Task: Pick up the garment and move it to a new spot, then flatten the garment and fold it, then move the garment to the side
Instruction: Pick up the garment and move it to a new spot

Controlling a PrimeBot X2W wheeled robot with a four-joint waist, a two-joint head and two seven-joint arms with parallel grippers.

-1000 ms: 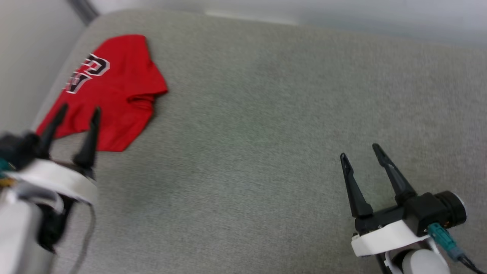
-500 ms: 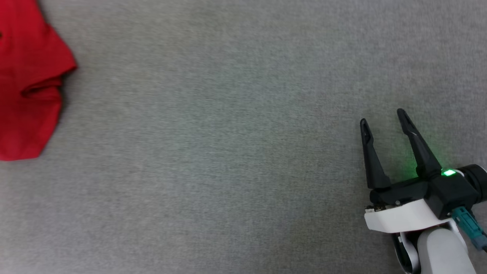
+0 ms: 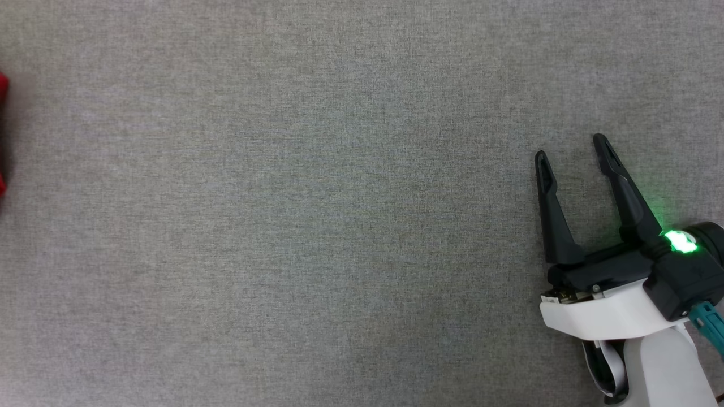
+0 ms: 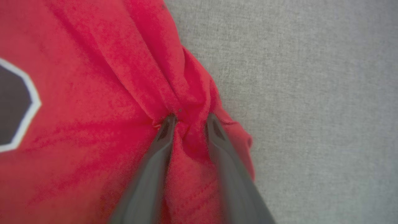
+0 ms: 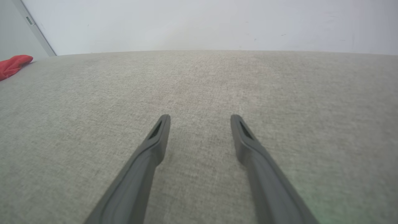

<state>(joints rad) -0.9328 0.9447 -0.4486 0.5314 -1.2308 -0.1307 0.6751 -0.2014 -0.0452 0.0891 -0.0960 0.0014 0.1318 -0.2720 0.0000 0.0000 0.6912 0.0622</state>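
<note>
Pinching the garment [image 4: 93,77], left hand [image 4: 191,117].

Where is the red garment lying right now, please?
The garment lies on the grey surface at the robot's far left, a fold bunched between the fingers of the left gripper; the head view catches it at the left edge.

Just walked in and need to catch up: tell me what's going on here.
A robot is starting on the red garment, which lies crumpled on a grey fabric surface. Its left gripper has a fold of cloth bunched between its fingers; nothing looks lifted yet. The right gripper hovers open over bare surface well away, holding nothing.
</note>
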